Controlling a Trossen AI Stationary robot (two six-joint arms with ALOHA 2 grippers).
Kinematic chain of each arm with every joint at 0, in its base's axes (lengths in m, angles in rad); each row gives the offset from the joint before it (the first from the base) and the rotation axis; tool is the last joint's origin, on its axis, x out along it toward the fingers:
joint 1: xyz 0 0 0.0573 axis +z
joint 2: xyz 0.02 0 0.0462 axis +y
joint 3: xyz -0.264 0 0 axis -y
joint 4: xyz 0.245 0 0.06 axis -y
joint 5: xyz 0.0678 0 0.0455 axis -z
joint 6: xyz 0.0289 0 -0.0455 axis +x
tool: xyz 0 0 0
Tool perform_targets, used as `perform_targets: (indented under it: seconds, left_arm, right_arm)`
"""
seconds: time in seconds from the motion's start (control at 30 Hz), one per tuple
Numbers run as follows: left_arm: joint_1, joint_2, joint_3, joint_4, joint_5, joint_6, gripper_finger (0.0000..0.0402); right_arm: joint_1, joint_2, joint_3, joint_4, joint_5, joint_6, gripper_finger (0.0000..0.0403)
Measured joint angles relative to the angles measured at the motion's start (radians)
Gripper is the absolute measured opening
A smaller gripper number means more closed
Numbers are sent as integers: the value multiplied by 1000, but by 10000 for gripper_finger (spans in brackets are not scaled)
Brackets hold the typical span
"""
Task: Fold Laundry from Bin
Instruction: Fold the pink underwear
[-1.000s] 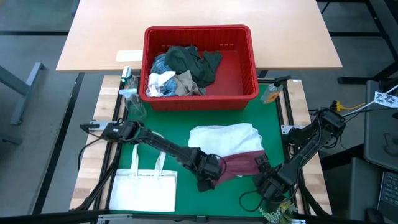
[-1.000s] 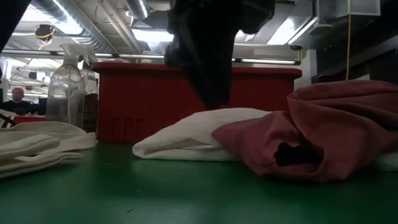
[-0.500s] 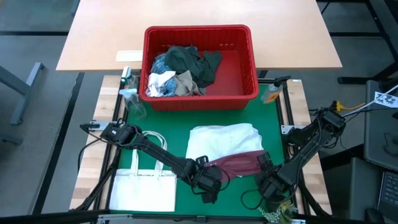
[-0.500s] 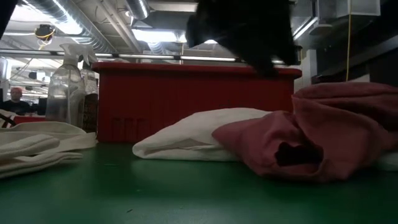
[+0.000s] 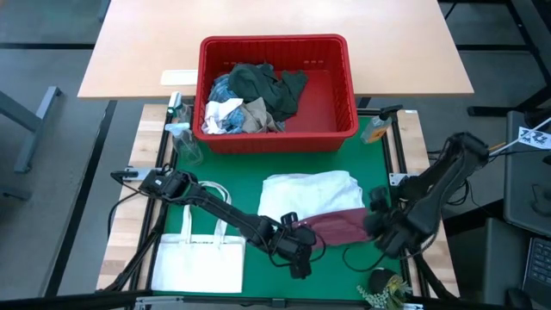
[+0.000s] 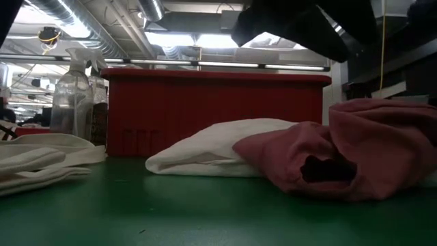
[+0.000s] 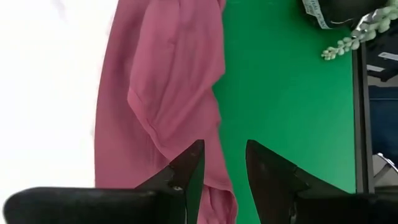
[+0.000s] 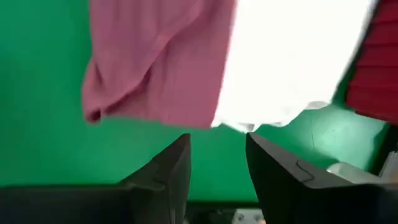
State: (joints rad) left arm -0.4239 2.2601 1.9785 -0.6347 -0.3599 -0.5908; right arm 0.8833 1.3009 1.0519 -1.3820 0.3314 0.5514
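I see left gripper (image 5: 300, 263) narrowly parted over maroon garment's (image 5: 334, 226) edge, empty | right gripper (image 5: 380, 217) parted, empty, beside it | white garment (image 5: 307, 195) underneath | red bin (image 5: 349, 95) behind

Bare green mat (image 5: 344, 267) open along near edge, between tote bag (image 5: 200, 263) and plant sprig (image 5: 383, 288); maroon cloth (image 5: 337, 226) and white garment (image 5: 308, 191) fill centre; red bin (image 5: 353, 103), spray bottle (image 5: 181, 138) block far side
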Motion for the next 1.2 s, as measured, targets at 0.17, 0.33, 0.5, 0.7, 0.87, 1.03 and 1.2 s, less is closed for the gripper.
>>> perform_targets:
  seconds: [0.17, 0.33, 0.5, 0.7, 0.87, 1.03, 1.2]
  left_arm:
    - [5, 0, 0, 0, -41, 1, 112]
    - [5, 0, 0, 0, -116, 1, 112]
    - [4, 0, 0, 0, -160, 0, 112]
    - [5, 0, 0, 0, -182, 0, 112]
    - [9, 0, 0, 0, -183, 0, 112]
    - [23, 0, 0, 1, -183, 0, 112]
    - [40, 0, 0, 1, -183, -2, 112]
  right_arm:
    - [0, -169, 0, 2, 121, 154, 154]
    - [0, -290, -2, 2, 158, 269, 154]
    - [0, -379, -112, 37, 169, 378, 154]
    - [0, -522, -336, 118, 16, 518, 154]
    - [0, -645, -477, 273, 5, 599, 154]
    - [0, -696, -536, 340, 67, 600, 154]
    - [0, -687, -588, 381, 102, 605, 154]
